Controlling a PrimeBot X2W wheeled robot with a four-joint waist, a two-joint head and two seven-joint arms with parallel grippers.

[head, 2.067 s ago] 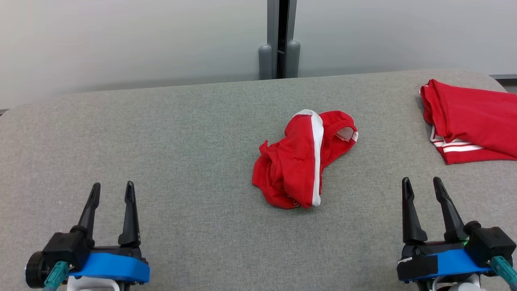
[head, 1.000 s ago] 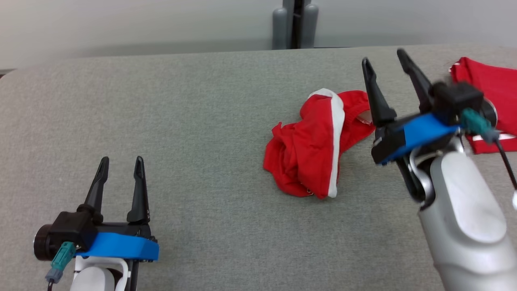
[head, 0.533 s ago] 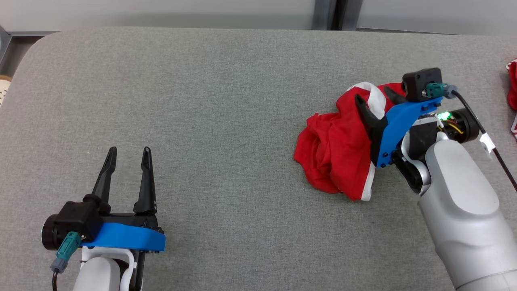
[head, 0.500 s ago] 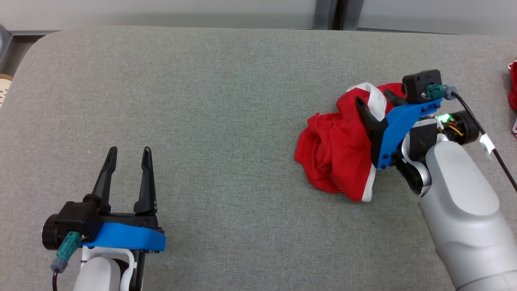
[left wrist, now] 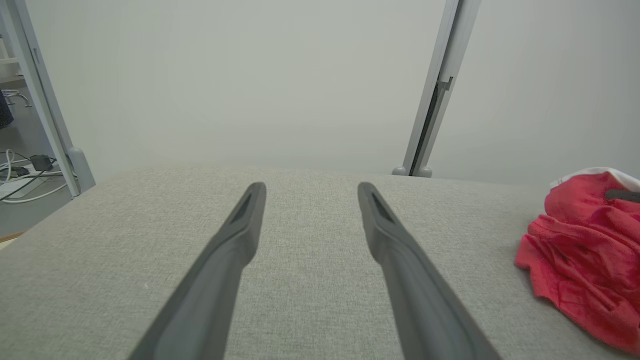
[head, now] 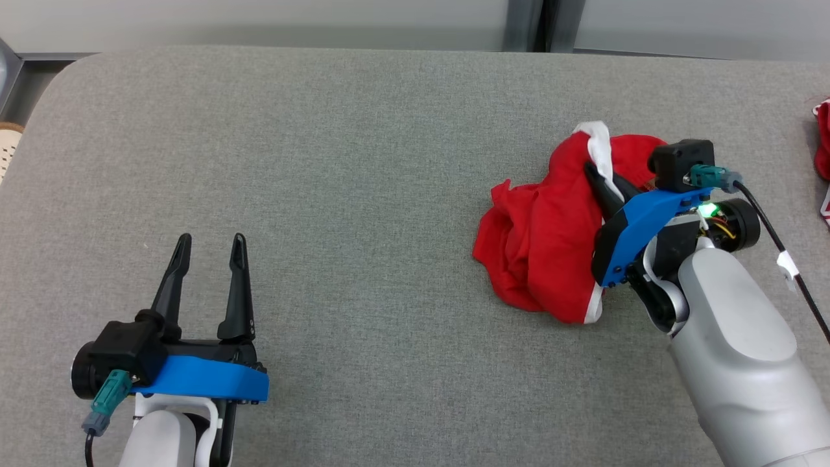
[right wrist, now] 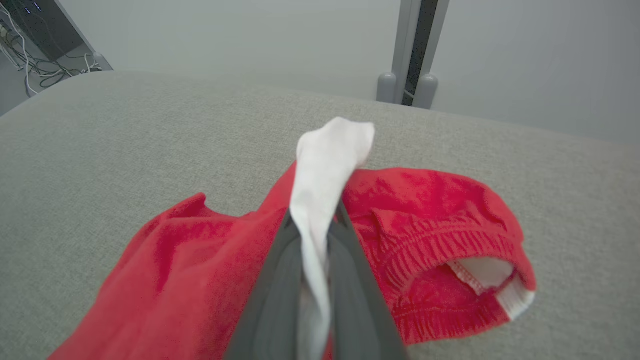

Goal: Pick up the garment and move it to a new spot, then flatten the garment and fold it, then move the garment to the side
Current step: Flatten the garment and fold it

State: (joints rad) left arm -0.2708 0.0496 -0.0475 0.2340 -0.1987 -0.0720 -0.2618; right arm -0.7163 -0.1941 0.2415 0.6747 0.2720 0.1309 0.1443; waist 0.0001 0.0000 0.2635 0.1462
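Garment (head: 538,253): soft red knit cloth, matt. White trim band (right wrist: 320,170): smoother cloth, matt. Waistband (right wrist: 435,250): ribbed, gathered elastic. Desk (head: 363,162): grey woven fabric cover, matt, coarse-grained. Left gripper (head: 211,239) fingers (left wrist: 232,245): dark plastic, smooth, matt. Blue bracket (head: 194,386): smooth plastic, slight sheen. Right forearm (head: 739,331): pale grey hard shell, glossy, smooth.
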